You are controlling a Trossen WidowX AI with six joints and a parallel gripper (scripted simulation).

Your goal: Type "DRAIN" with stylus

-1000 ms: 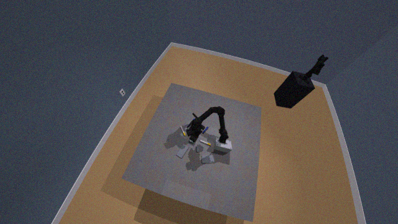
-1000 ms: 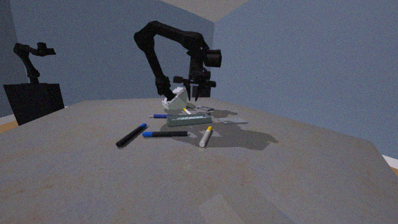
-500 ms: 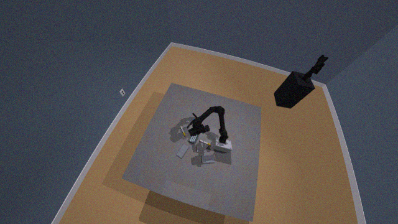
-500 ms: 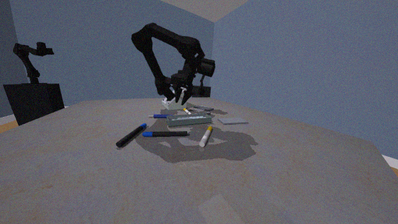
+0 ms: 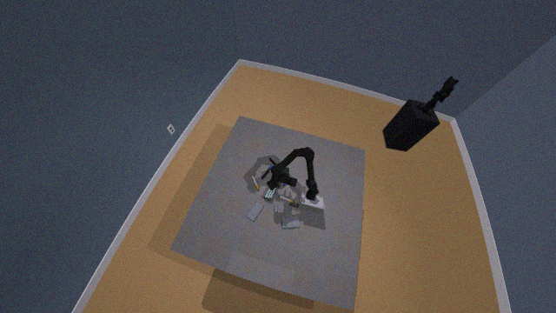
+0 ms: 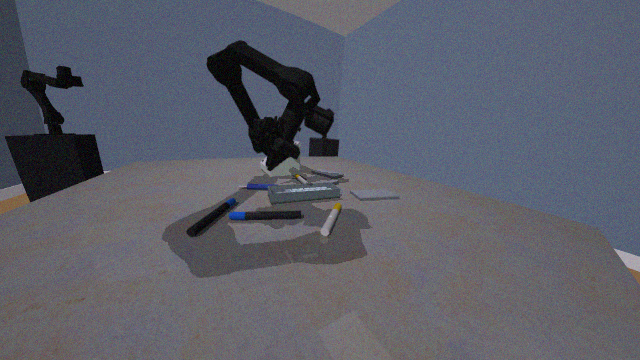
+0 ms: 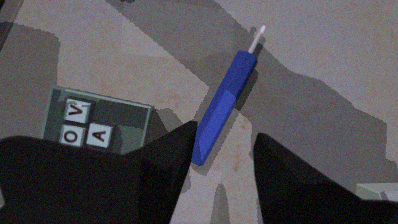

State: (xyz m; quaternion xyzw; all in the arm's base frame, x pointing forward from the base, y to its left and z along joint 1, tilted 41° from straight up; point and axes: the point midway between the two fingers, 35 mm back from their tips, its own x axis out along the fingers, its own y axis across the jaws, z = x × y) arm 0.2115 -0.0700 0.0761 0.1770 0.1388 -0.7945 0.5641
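The stylus (image 7: 220,107) (image 6: 260,186), a blue barrel with a thin white tip, lies on the desk beside the keyboard (image 7: 125,112) (image 6: 305,195) (image 5: 269,194). In the wrist view it runs diagonally, with its white tip at the upper right and its blunt blue end near the left finger. My gripper (image 7: 225,135) is part open and empty, above the blunt end of the stylus. The wrist view shows only the V, O and A keys at the keyboard's end; my left finger and the frame edge hide the rest.
Two black markers with blue ends (image 6: 212,217) (image 6: 265,215) and a white marker with a yellow end (image 6: 331,220) (image 5: 255,183) lie near the keyboard. Another white and yellow marker (image 5: 287,200) lies nearer the white box (image 5: 319,203). A flat pale slab (image 6: 374,195) (image 5: 255,211) lies beyond the keyboard.
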